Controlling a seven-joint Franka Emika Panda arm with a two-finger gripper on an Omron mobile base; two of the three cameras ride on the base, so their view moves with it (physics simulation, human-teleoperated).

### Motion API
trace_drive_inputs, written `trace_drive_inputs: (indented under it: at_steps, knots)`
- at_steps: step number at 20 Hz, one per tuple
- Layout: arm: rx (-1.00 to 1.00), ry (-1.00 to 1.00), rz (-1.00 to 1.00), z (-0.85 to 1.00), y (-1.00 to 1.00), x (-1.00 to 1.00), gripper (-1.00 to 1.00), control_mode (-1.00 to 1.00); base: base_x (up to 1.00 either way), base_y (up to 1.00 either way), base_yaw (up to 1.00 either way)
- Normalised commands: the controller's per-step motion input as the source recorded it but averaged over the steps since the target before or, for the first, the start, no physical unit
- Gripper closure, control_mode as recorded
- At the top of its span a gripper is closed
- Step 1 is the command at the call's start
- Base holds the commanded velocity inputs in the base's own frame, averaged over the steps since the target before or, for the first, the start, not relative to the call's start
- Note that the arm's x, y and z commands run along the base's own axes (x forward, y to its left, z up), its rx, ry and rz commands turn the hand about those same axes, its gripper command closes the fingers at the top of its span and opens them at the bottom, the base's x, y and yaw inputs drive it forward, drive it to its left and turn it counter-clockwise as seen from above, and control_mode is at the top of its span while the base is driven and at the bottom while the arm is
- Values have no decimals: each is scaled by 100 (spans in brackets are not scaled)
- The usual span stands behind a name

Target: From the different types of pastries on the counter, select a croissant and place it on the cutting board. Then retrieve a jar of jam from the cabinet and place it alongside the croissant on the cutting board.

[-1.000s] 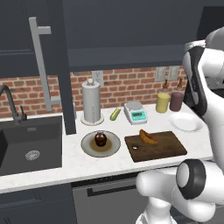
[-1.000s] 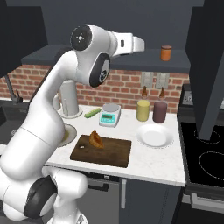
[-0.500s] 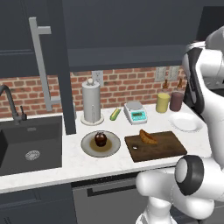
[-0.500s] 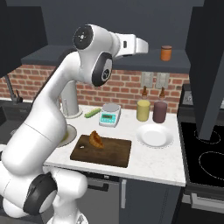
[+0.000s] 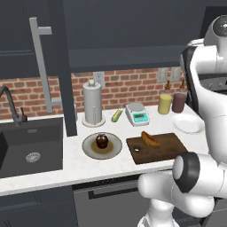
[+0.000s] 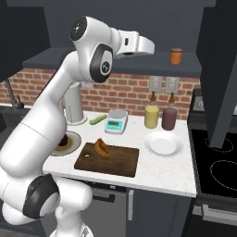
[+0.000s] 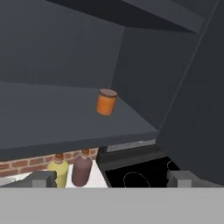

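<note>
An orange jar of jam (image 7: 106,101) stands upright on the dark cabinet shelf (image 7: 57,113), near its right end and well apart from the gripper (image 7: 111,178), whose jaws stand wide apart. Under the shelf, against a red brick wall (image 7: 13,165), a yellow bottle (image 7: 58,171) and a dark maroon bottle (image 7: 81,169) stand side by side. To their right lies a black stovetop (image 7: 140,171).
</note>
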Motion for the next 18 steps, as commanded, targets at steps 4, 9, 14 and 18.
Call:
trace_drive_inputs:
  at_steps: [4,9,14,18]
  knots:
    - [0,0,-9,0,-18,0,-100,-100,0,0,0]
    - [0,0,-6,-2,-16,0,-100,-100,0,0,0]
    - [0,0,-3,-4,-9,5,-100,-100,0,0,0]
    - [2,0,0,-1,0,21,-100,-100,0,0,0]
